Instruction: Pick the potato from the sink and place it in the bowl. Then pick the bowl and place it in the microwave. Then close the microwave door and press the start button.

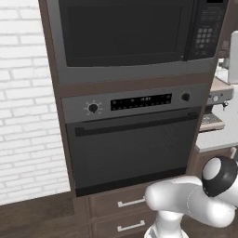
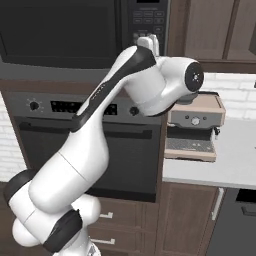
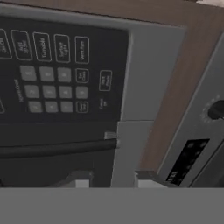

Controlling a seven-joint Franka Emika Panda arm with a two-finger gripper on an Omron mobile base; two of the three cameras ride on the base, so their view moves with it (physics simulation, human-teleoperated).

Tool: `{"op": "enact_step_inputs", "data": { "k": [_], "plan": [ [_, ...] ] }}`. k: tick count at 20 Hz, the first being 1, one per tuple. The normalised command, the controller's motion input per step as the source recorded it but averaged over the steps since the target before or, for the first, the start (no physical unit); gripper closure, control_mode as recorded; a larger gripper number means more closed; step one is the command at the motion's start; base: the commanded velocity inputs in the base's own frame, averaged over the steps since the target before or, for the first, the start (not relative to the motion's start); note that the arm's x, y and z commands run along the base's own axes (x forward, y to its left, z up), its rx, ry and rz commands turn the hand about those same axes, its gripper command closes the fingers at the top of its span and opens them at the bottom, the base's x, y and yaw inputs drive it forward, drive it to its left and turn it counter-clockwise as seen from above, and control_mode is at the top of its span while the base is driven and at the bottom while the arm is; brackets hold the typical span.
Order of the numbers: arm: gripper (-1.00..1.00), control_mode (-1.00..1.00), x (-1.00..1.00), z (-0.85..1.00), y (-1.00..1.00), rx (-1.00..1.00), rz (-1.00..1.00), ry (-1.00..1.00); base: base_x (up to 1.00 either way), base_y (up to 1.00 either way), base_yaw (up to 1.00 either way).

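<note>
The microwave point(image 1: 139, 69) sits built in above the oven, and its door point(image 1: 125, 32) is closed flat, dark glass in a grey frame. Right of the door is the keypad point(image 1: 207, 32). In the right base view my arm reaches up so that the gripper point(image 2: 149, 42) is just in front of the keypad's point(image 2: 147, 17) lower part. In the rolled hand view the keypad point(image 3: 52, 74) lies close ahead. The gripper's point(image 3: 113, 180) two tips stand apart with nothing between them. Which key is the start button I cannot tell. The potato, the bowl and the sink are out of view.
Below the microwave is the oven point(image 1: 130, 148) with a knob point(image 1: 93, 108), a display and a bar handle, then drawers point(image 1: 125, 203). A coffee machine point(image 2: 195, 125) stands on the white counter point(image 2: 220, 165) to the right. A white brick wall point(image 1: 25, 102) lies left.
</note>
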Motion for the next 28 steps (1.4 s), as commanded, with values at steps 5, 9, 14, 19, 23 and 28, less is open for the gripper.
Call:
{"op": "enact_step_inputs", "data": {
  "k": [5,9,14,19,23,28],
  "plan": [
    [1.0,-1.0,0.6,-0.19,0.01,0.15,-0.06,0.0,0.0,0.0,0.0],
    [1.0,-1.0,0.4,0.0,0.0,0.15,-0.04,-0.08,0.0,0.0,0.0],
    [1.0,-1.0,0.48,0.0,0.0,0.1,-0.05,-0.1,0.0,0.0,0.0],
    [1.0,-1.0,0.55,0.0,-0.23,0.1,-0.04,-0.05,0.0,0.0,0.0],
    [1.0,-1.0,0.49,-0.03,-0.2,0.05,-0.02,-0.05,0.0,0.0,0.0],
    [1.0,-1.0,0.23,-0.08,-0.06,0.04,0.0,-0.03,0.0,0.0,0.0]
  ]
}}
